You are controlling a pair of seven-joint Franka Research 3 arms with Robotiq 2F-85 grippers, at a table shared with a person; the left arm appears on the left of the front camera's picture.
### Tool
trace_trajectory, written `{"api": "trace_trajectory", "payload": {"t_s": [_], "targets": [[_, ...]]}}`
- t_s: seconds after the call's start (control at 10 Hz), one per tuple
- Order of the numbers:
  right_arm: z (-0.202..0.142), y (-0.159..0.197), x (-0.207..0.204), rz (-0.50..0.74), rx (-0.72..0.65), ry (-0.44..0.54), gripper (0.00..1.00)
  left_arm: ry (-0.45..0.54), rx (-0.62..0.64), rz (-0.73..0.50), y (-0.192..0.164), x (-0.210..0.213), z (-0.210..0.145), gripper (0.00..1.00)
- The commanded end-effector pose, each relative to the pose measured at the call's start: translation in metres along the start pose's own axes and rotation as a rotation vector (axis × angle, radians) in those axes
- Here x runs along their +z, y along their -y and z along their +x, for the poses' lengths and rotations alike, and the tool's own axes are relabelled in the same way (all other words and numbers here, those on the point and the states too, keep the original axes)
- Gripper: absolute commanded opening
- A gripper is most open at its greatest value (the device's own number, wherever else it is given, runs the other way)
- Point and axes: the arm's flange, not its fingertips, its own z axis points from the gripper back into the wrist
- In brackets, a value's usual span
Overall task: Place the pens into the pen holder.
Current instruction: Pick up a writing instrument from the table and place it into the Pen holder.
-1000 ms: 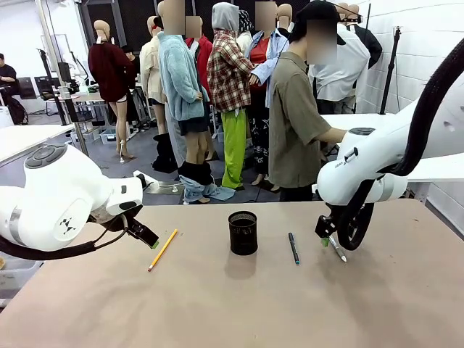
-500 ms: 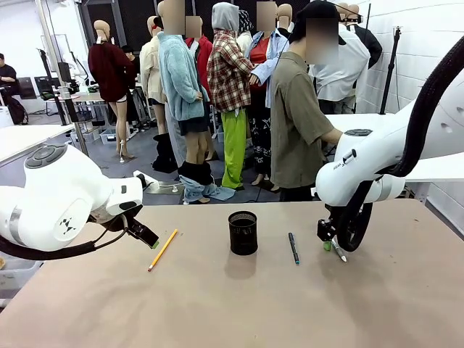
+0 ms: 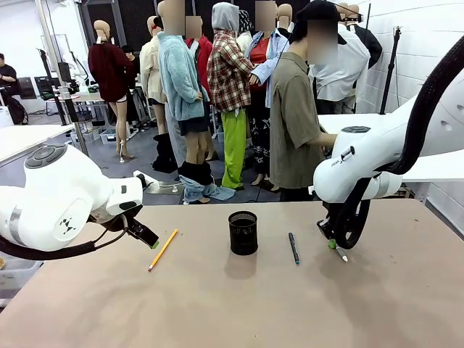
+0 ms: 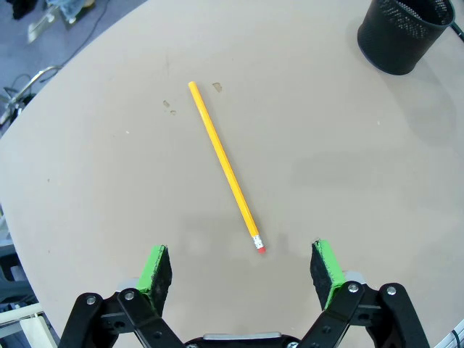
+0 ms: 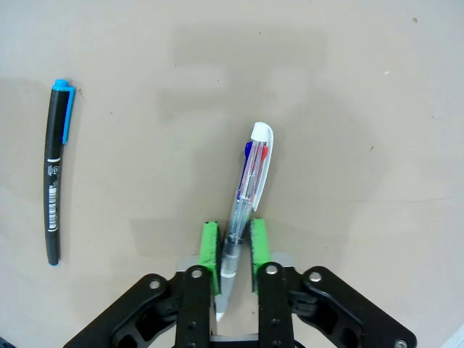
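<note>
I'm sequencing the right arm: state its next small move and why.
Likely close the right gripper the rest of the way: its jaws are still closing around the clear pen, which lies flat on the table, away from the pen holder.

We see the right tool (image 5: 234, 246) closing on the lower barrel of a thin clear-and-white plastic pen (image 5: 254, 170) between its green pads (image 5: 209, 250). Well apart to the left, a black pen with a blue end (image 5: 55, 174) lies flat on the tan worktop (image 5: 362, 109).
</note>
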Motion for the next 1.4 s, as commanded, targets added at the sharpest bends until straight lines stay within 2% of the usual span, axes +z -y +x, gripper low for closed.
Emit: {"api": "trace_trajectory", "payload": {"t_s": [0.0, 0.3, 0.6, 0.8, 1.1, 1.3], "targets": [[0.001, 0.004, -0.002, -0.01, -0.008, -0.035, 0.0, 0.001, 0.003, 0.0, -0.001, 0.001, 0.0, 1.0], [-0.001, 0.006, 0.013, 0.021, 0.03, -0.048, 0.0, 0.001, 0.003, 0.0, -0.001, 0.001, 0.0, 1.0], [-0.015, -0.003, 0.059, 0.19, 0.18, 0.15, 0.0, 0.001, 0.003, 0.0, -0.001, 0.001, 0.0, 1.0], [-0.028, -0.009, 0.099, 0.24, 0.277, 0.321, 0.0, 0.001, 0.003, 0.0, -0.001, 0.001, 0.0, 1.0], [-0.037, -0.034, 0.137, 0.354, 0.569, 0.584, 0.0, 0.001, 0.003, 0.0, -0.001, 0.001, 0.0, 1.0], [-0.031, -0.054, 0.141, 0.481, 0.754, 0.68, 0.0, 0.001, 0.003, 0.0, -0.001, 0.001, 0.0, 1.0]]}}
